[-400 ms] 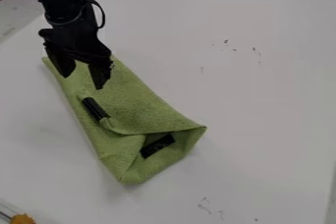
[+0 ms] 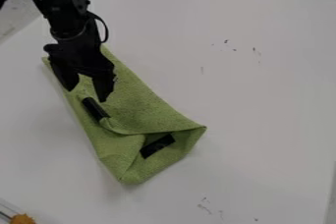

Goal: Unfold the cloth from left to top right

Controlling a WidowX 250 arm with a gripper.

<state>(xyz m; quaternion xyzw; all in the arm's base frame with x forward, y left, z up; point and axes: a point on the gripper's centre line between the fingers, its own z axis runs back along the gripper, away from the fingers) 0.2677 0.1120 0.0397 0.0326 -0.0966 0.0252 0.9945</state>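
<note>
Black and two-fingered, my gripper hangs over the upper part of the green cloth, its fingers wide apart with green fabric showing between them. Whether the tips touch the fabric, I cannot tell. Left of my gripper and well below it in the view, an orange thing sits at the edge. The cloth lies folded under my gripper on the white table, one corner reaching out just past my left side, the rest running down and to the right of me into a wider, folded end. Just below my fingertips, between the two, a slanted black strip sits on the cloth; any print on it I cannot make out. Further off, down and to the right of me, a black label lies by the folds at the wide end, and I cannot read anything on it either. Well to my right, small dark marks dot the table, with more marks far below them. Compared with the earlier frame, my gripper has moved down the view and slightly right, so my fingertips are now nearer the strip. The cloth, strip and label have kept their places.
</note>
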